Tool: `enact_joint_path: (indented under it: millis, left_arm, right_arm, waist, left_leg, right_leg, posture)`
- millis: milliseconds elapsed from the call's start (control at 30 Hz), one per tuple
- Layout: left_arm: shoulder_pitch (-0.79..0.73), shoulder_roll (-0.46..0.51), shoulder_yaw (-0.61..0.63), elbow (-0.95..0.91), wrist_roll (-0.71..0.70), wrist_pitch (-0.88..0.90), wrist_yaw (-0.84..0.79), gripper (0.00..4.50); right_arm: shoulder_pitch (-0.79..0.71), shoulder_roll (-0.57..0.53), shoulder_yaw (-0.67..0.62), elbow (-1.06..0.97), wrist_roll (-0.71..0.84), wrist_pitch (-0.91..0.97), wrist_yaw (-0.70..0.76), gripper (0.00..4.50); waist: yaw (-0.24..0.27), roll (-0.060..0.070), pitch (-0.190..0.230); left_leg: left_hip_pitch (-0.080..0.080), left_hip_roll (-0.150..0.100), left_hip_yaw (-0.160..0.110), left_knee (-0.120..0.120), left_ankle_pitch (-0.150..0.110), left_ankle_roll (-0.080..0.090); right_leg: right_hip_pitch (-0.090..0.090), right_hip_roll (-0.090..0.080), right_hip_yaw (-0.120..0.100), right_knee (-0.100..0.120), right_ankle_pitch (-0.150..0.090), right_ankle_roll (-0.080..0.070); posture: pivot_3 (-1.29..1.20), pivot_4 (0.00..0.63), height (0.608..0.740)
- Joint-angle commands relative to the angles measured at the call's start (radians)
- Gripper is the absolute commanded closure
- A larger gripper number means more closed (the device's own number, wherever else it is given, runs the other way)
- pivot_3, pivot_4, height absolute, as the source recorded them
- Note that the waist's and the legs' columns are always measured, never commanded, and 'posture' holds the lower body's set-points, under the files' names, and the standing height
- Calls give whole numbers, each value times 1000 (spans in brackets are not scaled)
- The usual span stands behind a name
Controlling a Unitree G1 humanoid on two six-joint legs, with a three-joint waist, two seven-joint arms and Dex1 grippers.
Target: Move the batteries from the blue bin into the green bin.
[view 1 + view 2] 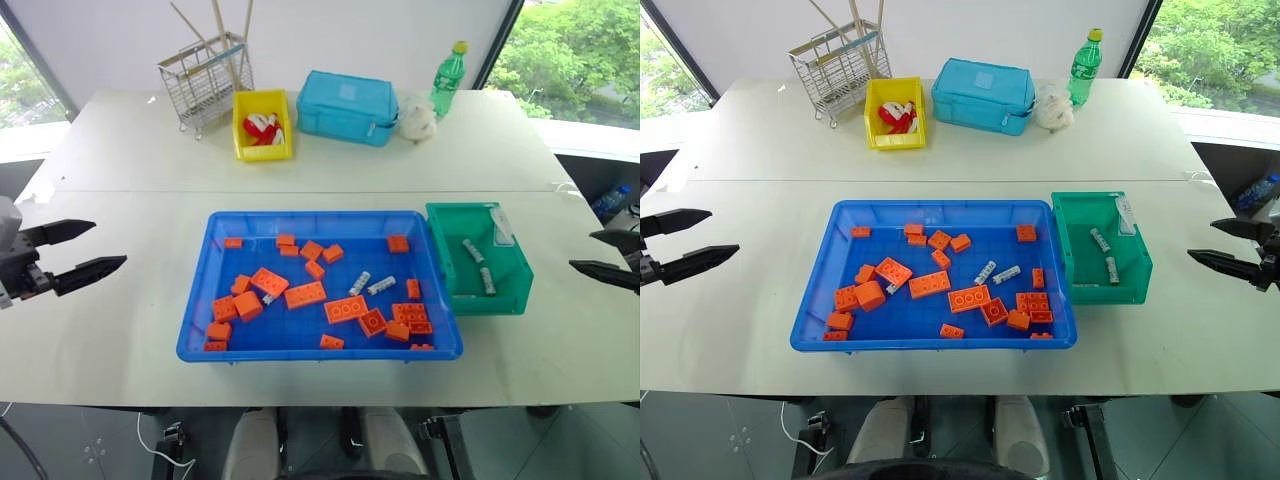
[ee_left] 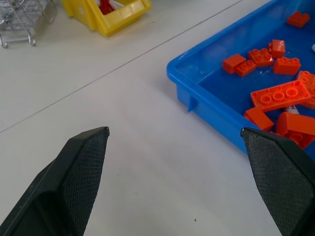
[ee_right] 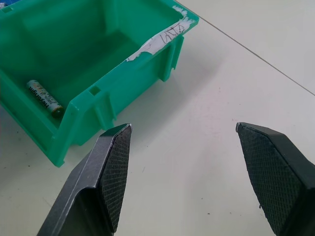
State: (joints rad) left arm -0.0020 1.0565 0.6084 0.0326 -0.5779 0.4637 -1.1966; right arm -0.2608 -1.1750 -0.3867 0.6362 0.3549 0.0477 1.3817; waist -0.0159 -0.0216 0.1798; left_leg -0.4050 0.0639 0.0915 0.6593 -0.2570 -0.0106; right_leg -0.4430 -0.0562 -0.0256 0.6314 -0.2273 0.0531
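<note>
Table (image 1: 120, 330): one pale tabletop is seen, carrying all the containers.
Blue bin (image 1: 196, 320): one shallow tray is set at the middle of the table, its right rim touching or just beside the green bin.
Orange bricks (image 1: 305, 294): roughly twenty are scattered over the blue bin's floor; an exact count cannot be given where they are bunched together.
Light-blue box (image 1: 346, 106): one lidded box is placed at the far side of the table.
Wire rack (image 1: 204, 82): one is stood at the far left, with a few sticks leaning in it.
Green bin (image 1: 510, 296): one deep bin is set just to the right of the blue bin; a white label is seen on its rim.
Yellow bin (image 1: 262, 148): one is placed between the wire rack and the light-blue box, with red and white items inside.
Green bottle (image 1: 448, 78): one is stood upright at the far right.
Batteries in the blue bin (image 1: 380, 285): two are laid side by side near the middle right; a third small grey piece by a brick at the left cannot be identified for certain.
Batteries in the green bin (image 1: 473, 251): two are laid on its floor.
Left gripper (image 1: 92, 248): it is held over bare table left of the blue bin, jaws spread wide apart and empty.
Right gripper (image 1: 1212, 243): it is held over bare table right of the green bin, jaws partly open and empty.
</note>
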Motion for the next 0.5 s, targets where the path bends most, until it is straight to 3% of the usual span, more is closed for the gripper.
enact_joint_path:
  millis: [33, 200, 333, 500]
  left_arm:
    - [6, -1, 5, -15, 10, -24, -3, 0]
    - [-29, 10, -10, 12, -3, 2, 7, 0]
    - [-39, 20, -21, 12, -5, 14, -9, 0]
    - [-39, 13, -32, -32, -6, 5, -11, 0]
  right_arm:
    - [17, -19, -43, -29, 21, 10, 5, 1026]
    - [38, -19, -60, -35, 30, 34, 0, 1026]
    - [41, -22, -62, -46, 29, 42, -4, 43]
    - [-16, -35, -33, -34, 10, 26, -20, 43]
  waist:
    - [0, 0, 0]
    - [1, 0, 0]
    - [1, 0, 0]
    - [-2, 0, 0]
  left_leg:
    - [0, 0, 0, 0, 0, 0]
    - [0, 0, 0, 1, 0, 0]
    - [0, 0, 0, 1, 0, 0]
    - [0, 0, 0, 1, 0, 0]
  right_leg:
    - [0, 0, 0, 0, 0, 0]
    - [0, 0, 0, 0, 0, 0]
    - [0, 0, 0, 0, 0, 0]
    - [0, 0, 0, 0, 0, 0]
  posture:
    - [0, 150, 736]
    - [0, 150, 736]
    - [0, 150, 736]
    - [0, 150, 736]
